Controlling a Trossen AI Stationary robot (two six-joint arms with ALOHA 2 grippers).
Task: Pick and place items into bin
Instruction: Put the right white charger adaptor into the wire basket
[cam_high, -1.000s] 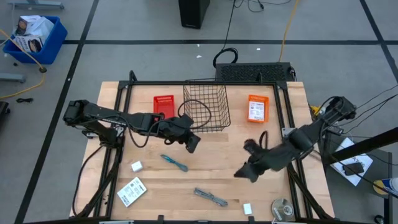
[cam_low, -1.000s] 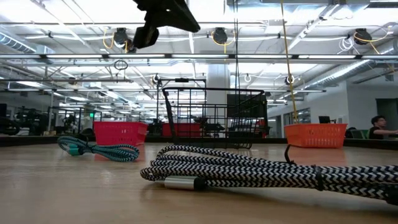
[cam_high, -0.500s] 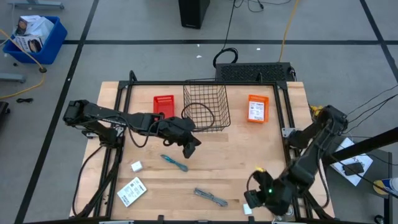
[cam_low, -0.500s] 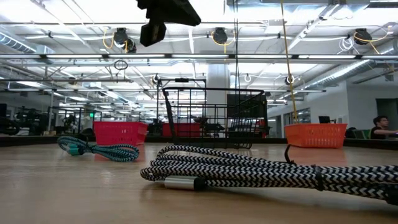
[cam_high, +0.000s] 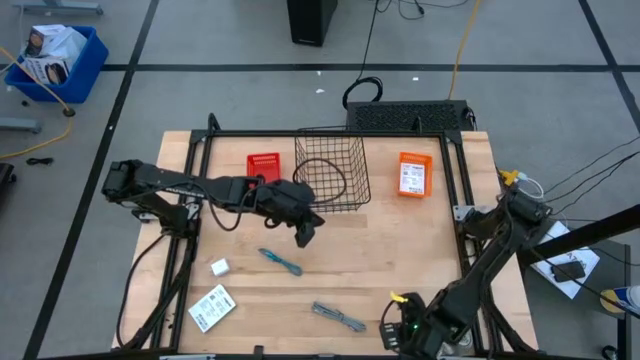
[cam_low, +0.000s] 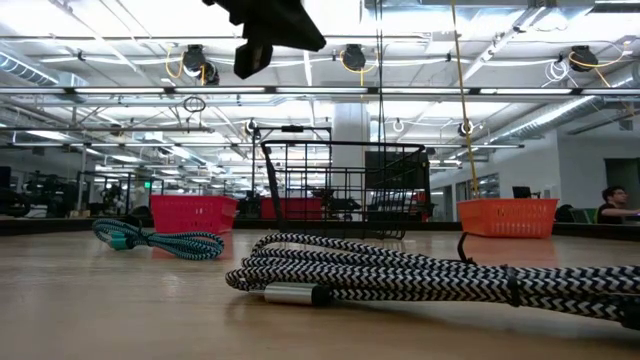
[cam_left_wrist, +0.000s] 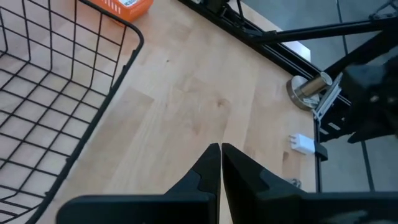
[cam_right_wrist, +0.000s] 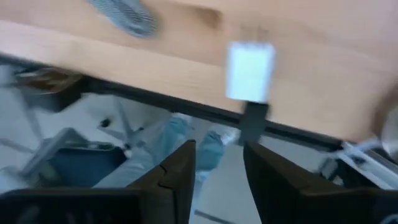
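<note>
right gripper (cam_right_wrist: 217, 165) fingers spread, hovering by white block (cam_right_wrist: 250, 70) at table edge | centring, descending straight before pinching | left gripper (cam_left_wrist: 221, 152) pressed together, waiting beside wire bin (cam_high: 331, 171)

No readable text anywhere. Flat white printed packet (cam_high: 211, 307) and white printed packet (cam_high: 414, 174) in orange basket on the wooden counter (cam_high: 400, 250) carry print, too small to read.
</note>
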